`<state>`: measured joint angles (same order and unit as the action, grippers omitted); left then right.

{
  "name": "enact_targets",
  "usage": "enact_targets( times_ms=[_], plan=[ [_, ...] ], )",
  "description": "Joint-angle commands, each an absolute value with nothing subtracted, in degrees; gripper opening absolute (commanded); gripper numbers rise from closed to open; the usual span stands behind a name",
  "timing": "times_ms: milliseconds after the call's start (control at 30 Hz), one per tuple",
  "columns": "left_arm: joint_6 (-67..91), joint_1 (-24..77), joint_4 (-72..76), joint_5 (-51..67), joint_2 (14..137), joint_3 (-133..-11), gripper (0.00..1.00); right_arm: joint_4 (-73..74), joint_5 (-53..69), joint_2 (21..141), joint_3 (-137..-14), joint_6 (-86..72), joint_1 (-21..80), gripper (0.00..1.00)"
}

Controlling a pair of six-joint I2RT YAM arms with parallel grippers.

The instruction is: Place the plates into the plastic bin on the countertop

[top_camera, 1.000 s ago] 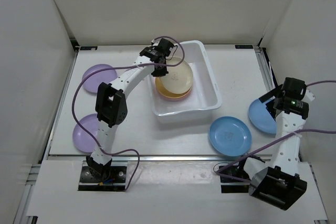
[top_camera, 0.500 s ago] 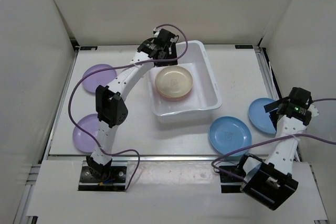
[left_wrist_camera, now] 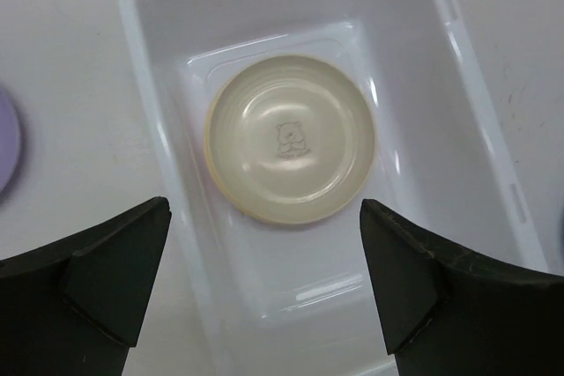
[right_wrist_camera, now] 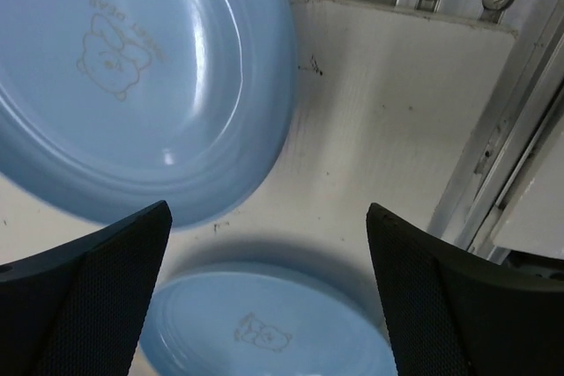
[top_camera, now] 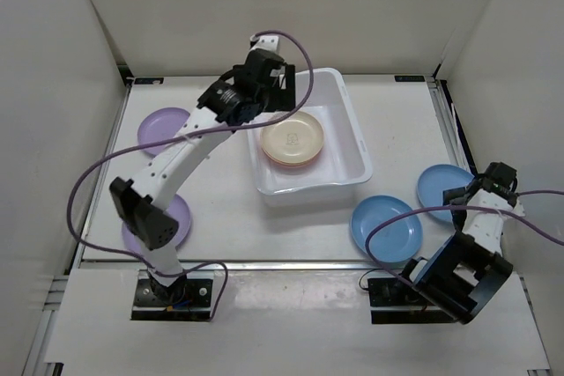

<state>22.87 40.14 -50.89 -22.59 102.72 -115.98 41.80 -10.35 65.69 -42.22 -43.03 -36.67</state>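
Left gripper [left_wrist_camera: 269,283], empty and spread, over the bin's [left_wrist_camera: 145,129] stacked plates [left_wrist_camera: 291,138]. Right gripper [right_wrist_camera: 269,292], spread, hovers at a blue plate [right_wrist_camera: 132,68] right of the bin; it likely grasps next.

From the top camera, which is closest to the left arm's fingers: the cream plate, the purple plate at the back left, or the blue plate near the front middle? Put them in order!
Starting from the left fingers, in the top view:
1. Cream plate, inside the bin, right beside them.
2. Back purple plate, off to the left.
3. Front blue plate, farthest, to the right and toward the front.
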Motion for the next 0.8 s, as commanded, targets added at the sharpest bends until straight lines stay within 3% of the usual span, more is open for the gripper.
enact_targets(
  times_ms=[0, 167, 267, 367, 500, 767],
  plan=[
    [23.64, 40.17, -49.75, -27.24, 94.59, -104.45, 0.99, 36.48, -11.26, 67.67, -40.52, -43.68, -36.91, 0.94],
    [28.38, 39.47, -46.76, -30.58, 80.09, -83.45, 1.0, 31.12, -11.42, 70.75, -36.83, -44.82, -36.83, 0.9],
    [32.07, 37.89, -46.85, -29.18, 73.49, -77.72, 0.99, 28.67, -12.56, 72.77, -35.87, -45.53, -36.65, 0.87],
    [34.45, 37.35, -46.14, -28.3, 68.57, -75.24, 0.99, 26.9, -12.92, 74.35, -35.42, -46.76, -36.48, 0.81],
    [35.51, 37.27, -46.32, -28.56, 64.61, -73.3, 0.99, 25.05, -14.84, 74.53, -35.24, -47.55, -35.95, 0.67],
    [36.3, 37.27, -47.28, -28.04, 63.46, -72.6, 0.99, 22.85, -17.49, 73.21, -34.89, -49.74, -35.51, 0.67]
  ],
)
